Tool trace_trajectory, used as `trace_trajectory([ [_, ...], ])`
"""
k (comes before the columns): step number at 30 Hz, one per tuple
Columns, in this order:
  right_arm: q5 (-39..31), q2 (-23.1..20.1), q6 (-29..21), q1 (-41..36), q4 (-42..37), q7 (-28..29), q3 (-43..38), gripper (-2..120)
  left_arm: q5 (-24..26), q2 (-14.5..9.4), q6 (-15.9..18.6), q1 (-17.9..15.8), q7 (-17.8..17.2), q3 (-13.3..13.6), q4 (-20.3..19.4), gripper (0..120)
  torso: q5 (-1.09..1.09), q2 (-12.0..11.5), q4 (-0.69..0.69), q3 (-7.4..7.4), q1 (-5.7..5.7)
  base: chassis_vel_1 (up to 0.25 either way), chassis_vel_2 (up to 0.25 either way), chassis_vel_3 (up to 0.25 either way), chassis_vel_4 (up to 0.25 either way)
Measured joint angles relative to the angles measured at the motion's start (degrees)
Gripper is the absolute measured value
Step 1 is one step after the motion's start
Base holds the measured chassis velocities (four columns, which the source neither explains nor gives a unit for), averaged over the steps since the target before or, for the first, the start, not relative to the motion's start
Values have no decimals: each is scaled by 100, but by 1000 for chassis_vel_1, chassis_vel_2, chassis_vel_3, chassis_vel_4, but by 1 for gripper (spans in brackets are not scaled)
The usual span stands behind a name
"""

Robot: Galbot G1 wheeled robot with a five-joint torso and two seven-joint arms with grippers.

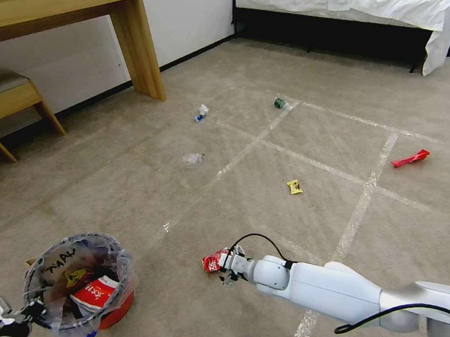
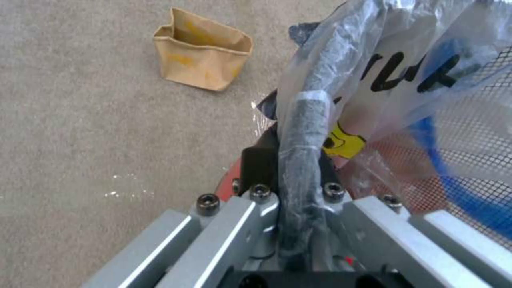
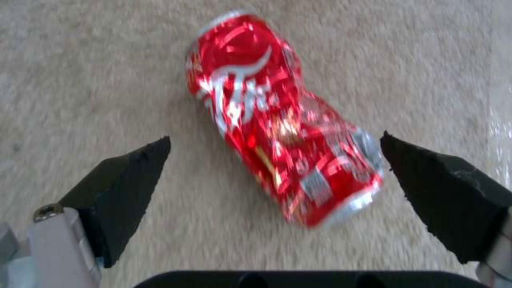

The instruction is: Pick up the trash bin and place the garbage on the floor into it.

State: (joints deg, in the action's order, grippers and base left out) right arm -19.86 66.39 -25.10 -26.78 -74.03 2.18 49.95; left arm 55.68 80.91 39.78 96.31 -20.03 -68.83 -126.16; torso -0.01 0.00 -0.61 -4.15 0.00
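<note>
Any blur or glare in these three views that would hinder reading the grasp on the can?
Right wrist view: the crushed can is motion-smeared, with glints on its foil; the open right pincer straddles it. Left wrist view: the trash bin liner is soft and shiny. Head view: sharp, tape lines gleam on the floor.

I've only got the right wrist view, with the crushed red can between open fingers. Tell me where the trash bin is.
Observer: The small round red plastic trash bin, lined with a clear bag, is left of the crushed red can and the right gripper.
Operator: Report what holds it.
Observer: The left gripper is shut on its rim.
Operator: Name other litter nearby.
Observer: A brown paper bag stands beside the bin.
</note>
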Motion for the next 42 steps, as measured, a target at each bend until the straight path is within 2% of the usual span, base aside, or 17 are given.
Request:
trace_trajectory([
  [6, 232, 293, 107, 2, 408, -1, 4, 100, 0, 1, -15, 16, 4, -6, -1, 0, 0, 0, 0, 0, 0, 0, 0, 0, 0],
  [26, 556, 573, 386, -46, 1111, 6, -71, 100, -2, -17, -26, 30, 9, -4, -5, 0, 1, 0, 0, 0, 0, 0, 0, 0, 0],
  [41, 681, 717, 660, -71, 1424, 91, -160, 86, -1, -26, -29, 17, 9, 24, 31, 0, 0, 0, 0, 0, 0, 0, 0, 0, 0],
  [42, 682, 715, 663, -70, 1418, 103, -166, 80, -7, -24, -29, 1, 10, 34, 45, 0, 0, 0, 0, 0, 0, 0, 0, 0, 0],
])
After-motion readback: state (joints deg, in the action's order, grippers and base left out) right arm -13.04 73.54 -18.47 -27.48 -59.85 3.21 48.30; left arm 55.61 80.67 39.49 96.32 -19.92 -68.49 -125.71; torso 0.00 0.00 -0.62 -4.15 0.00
